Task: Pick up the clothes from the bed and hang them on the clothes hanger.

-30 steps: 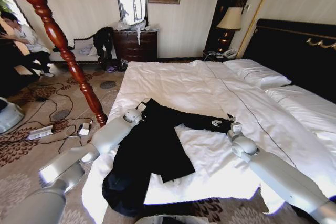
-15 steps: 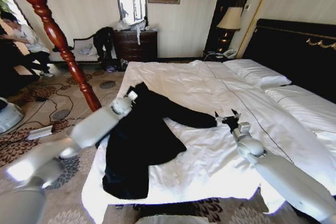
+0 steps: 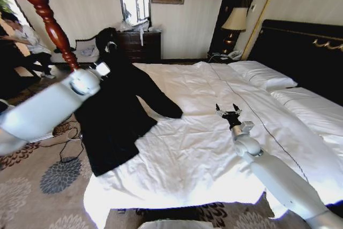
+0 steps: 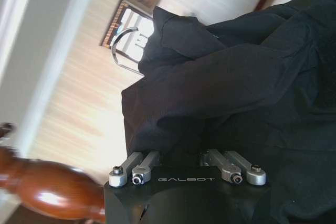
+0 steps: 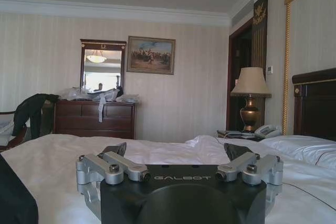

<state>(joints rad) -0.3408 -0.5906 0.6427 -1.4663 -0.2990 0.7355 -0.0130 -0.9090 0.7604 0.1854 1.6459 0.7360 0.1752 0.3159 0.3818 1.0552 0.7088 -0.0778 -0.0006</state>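
- Wooden coat stand (image 3: 45,12), red-brown turned post with a peg arm, stands on the carpet off the bed's left side; its rounded knob also shows in the left wrist view (image 4: 50,195).
- Left tool (image 3: 109,46) is raised beside the coat stand post, above the bed's left edge. Its fingers are buried in black fabric in the left wrist view, clamped on the jacket near the collar.
- Black jacket (image 3: 115,113) hangs from the left tool, mostly lifted off the bed. Its body drapes down over the bed's left edge toward the carpet. One sleeve trails right and rests on the white duvet.
- Bed (image 3: 203,148): white duvet, rumpled, with a thin dark seam line running toward the pillows; black headboard with gold trim at its far right.
- Right tool (image 3: 228,112) hovers low over the duvet, right of the jacket sleeve and well apart from it, near the seam line. Fingers spread apart, nothing between them; the right wrist view (image 5: 178,153) confirms the gap.
- Dresser (image 3: 138,45) with mirror stands against the wall beyond the bed's foot; table lamp (image 3: 234,22) stands beside the headboard.
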